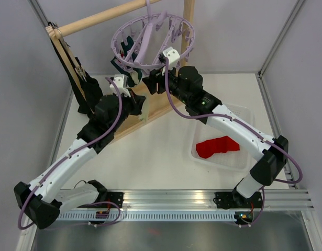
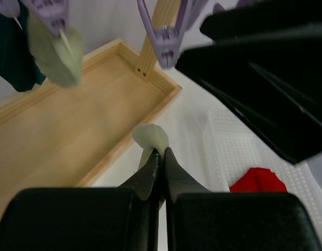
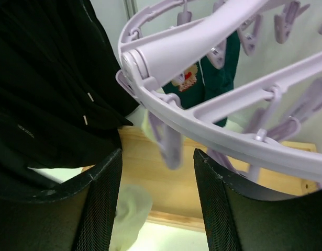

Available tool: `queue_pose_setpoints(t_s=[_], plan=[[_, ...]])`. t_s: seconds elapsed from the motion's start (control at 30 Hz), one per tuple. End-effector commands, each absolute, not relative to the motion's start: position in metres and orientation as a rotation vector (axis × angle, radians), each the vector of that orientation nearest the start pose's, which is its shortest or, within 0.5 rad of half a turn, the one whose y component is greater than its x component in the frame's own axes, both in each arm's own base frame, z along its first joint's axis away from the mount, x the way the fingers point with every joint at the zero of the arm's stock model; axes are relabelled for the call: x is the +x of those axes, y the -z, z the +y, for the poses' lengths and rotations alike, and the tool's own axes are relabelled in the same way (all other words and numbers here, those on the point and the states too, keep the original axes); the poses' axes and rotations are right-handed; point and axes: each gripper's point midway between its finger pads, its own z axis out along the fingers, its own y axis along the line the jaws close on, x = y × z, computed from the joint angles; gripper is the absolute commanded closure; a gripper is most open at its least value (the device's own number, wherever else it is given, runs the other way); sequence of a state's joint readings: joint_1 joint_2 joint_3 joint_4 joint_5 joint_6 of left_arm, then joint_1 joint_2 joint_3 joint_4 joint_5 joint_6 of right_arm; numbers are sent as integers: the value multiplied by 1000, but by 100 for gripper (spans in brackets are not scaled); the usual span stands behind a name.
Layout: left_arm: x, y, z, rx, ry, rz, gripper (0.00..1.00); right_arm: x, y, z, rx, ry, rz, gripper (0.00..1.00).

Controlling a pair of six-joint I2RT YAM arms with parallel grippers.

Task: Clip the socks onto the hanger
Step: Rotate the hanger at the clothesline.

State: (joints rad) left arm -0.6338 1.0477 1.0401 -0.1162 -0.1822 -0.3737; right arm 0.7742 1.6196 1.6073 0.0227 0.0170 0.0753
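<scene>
The lavender hanger [image 1: 150, 39] hangs from the wooden rack's dowel. Dark teal socks [image 1: 126, 58] and a cream sock [image 2: 56, 49] hang clipped to it; one teal sock has a red-white pattern [image 3: 205, 73]. My left gripper [image 2: 162, 151] is shut on another cream sock [image 2: 150, 137], held above the rack's base, below the hanger; it also shows in the right wrist view [image 3: 129, 214]. My right gripper [image 3: 157, 154] is open just under the hanger ring [image 3: 218, 133], with a dangling clip [image 3: 168, 144] between its fingers, not touching. A red sock [image 1: 217, 146] lies in the tray.
The wooden rack [image 1: 98, 18] stands at the back, its flat base frame [image 2: 61, 130] under both grippers. A long black cloth [image 3: 45, 78] hangs at the left. The white perforated tray [image 1: 239, 157] sits at the right. Both arms are close together under the hanger.
</scene>
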Motion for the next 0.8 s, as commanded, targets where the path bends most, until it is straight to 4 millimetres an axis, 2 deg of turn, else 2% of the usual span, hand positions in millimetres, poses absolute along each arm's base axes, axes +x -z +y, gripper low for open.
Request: queue_pose_setpoints(t_s=[0.0,0.07,0.13,0.27,0.53,0.77], plan=[[338,-365,-211,96,600,1639,98,369,-443,348,-448,-635,1439,37],[346,-373,-210,95,599,1625,98,370,-437,337,-429,-582,1474,37],[352,-371,-213,100,593,1634,98,369,-444,324,-392,-545,1478,37],[356,-368,-215,106,596,1635,98,366,-453,313,-370,-521,1471,37],[353,-370,-217,125,609,1634,98,379,-453,302,-351,-397,1518,37],[348,-373,-213,143,600,1627,98,381,-442,301,-416,-340,1511,36]])
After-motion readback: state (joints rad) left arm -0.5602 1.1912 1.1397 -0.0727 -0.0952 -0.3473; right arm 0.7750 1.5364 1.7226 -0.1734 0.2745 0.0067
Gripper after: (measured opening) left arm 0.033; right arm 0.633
